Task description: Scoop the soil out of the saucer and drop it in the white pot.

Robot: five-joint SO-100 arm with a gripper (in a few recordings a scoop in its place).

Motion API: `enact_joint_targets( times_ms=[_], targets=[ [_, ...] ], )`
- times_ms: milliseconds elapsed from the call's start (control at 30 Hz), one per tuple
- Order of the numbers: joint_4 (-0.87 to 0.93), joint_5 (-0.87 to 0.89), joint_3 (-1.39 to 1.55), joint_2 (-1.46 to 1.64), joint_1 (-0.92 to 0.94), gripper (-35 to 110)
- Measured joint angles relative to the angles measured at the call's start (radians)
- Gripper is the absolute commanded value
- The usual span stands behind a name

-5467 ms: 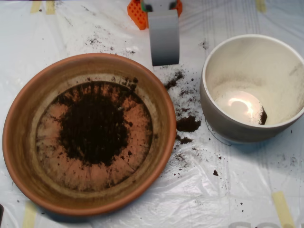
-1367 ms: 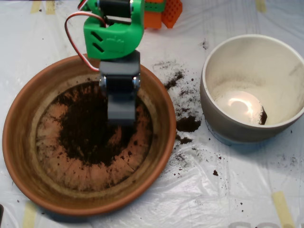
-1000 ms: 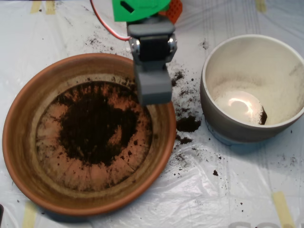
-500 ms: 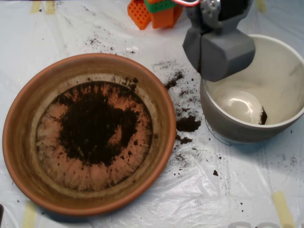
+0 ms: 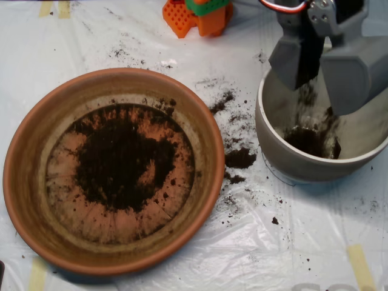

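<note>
The grey scoop [image 5: 324, 76] hangs open above the white pot [image 5: 274, 142], its two shells spread apart. Dark soil falls from between the shells, and a small heap of soil [image 5: 309, 139] lies on the pot's floor. The terracotta saucer [image 5: 24, 151] sits at the left. A wide dark patch of soil [image 5: 118, 160] covers the saucer's middle.
Spilled soil clumps [image 5: 239, 157] and crumbs lie on the white plastic sheet between saucer and pot. An orange and green arm base [image 5: 197, 15] stands at the top edge. Yellow tape strips [image 5: 361, 267] hold the sheet's corners.
The scoop moved right from the pot's left rim to over the pot and opened. Soil now drops into the pot, where the bare floor showed before.
</note>
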Motion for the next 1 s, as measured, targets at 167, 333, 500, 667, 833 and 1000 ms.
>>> enact_joint_targets(
  times_ms=[167, 333, 500, 667, 833, 1000],
  targets=[
    [0.000, -0.009, 0.000, 0.000, -0.005, 33],
    [-0.003, -0.017, 0.014, 0.000, -0.002, 37],
    [-0.005, -0.028, 0.078, 0.005, -0.012, 38],
    [-0.032, -0.044, 0.167, 0.046, -0.029, 35],
    [-0.043, -0.034, 0.169, 0.052, -0.020, 37],
    [0.021, 0.002, 0.069, 0.044, -0.005, 40]
  ],
)
